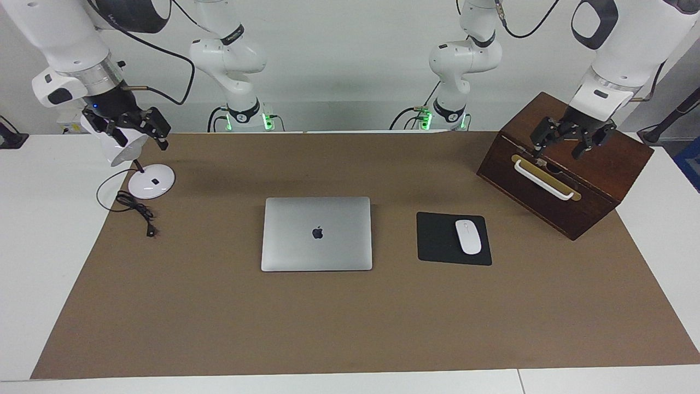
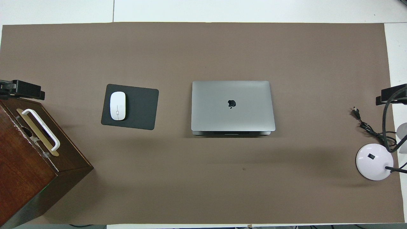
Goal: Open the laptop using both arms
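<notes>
The laptop (image 1: 317, 233) lies shut and flat in the middle of the brown mat, with its dark logo facing up. It also shows in the overhead view (image 2: 232, 105). My left gripper (image 1: 558, 150) is open and empty, up in the air over the wooden box at the left arm's end of the table. Only its tip shows in the overhead view (image 2: 19, 89). My right gripper (image 1: 138, 137) is open and empty, up over the white desk lamp at the right arm's end. Its tip shows in the overhead view (image 2: 392, 94). Both grippers are well apart from the laptop.
A black mouse pad (image 1: 437, 241) with a white mouse (image 1: 468, 236) lies beside the laptop toward the left arm's end. A dark wooden box (image 1: 596, 180) with a white handle stands there too. A white lamp (image 1: 151, 181) and its cable (image 1: 136, 210) are at the right arm's end.
</notes>
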Controlling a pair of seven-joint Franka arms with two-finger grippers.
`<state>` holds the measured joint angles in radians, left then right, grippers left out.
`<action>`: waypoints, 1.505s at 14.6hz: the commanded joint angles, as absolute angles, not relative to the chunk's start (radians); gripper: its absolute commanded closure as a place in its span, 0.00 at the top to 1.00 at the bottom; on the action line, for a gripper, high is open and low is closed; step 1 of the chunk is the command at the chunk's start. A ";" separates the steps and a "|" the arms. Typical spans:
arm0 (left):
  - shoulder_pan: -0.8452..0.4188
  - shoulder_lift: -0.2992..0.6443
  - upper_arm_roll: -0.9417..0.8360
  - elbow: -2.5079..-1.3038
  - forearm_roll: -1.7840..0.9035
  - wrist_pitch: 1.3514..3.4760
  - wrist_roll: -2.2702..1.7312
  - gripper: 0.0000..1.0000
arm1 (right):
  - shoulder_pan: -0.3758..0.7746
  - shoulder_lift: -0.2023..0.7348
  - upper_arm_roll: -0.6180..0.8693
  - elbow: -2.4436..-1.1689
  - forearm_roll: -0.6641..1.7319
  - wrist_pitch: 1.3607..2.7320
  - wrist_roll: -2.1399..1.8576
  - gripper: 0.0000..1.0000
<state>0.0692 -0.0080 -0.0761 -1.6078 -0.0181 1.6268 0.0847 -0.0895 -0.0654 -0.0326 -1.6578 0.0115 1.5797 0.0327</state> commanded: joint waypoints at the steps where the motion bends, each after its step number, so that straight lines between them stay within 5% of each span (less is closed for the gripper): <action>1: 0.061 -0.038 -0.071 -1.643 -0.006 1.634 0.075 0.83 | -0.104 -0.087 -0.023 -1.689 0.003 1.606 0.005 1.00; 3: 0.060 -0.038 -0.071 -1.643 -0.006 1.635 0.074 0.20 | -0.104 -0.087 -0.023 -1.695 0.005 1.606 0.005 1.00; 4: 0.060 -0.037 -0.071 -1.640 -0.006 1.634 0.074 0.04 | -0.104 -0.089 -0.023 -1.695 0.005 1.606 0.005 1.00; 9: 0.067 -0.035 -0.072 -1.635 -0.008 1.635 0.064 0.00 | -0.104 -0.094 -0.023 -1.712 0.011 1.655 0.003 1.00; 13: 0.063 -0.041 -0.072 -1.667 -0.058 1.684 0.037 0.00 | -0.107 -0.208 -0.025 -1.967 0.141 1.955 0.008 1.00; 20: -0.050 -0.221 -0.078 -2.090 -0.141 2.081 -0.012 0.00 | 0.102 -0.319 -0.014 -2.238 0.313 2.319 0.366 1.00; 22: -0.107 -0.262 -0.078 -2.182 -0.155 2.176 -0.047 0.00 | 0.200 -0.324 -0.014 -2.331 0.379 2.522 0.440 1.00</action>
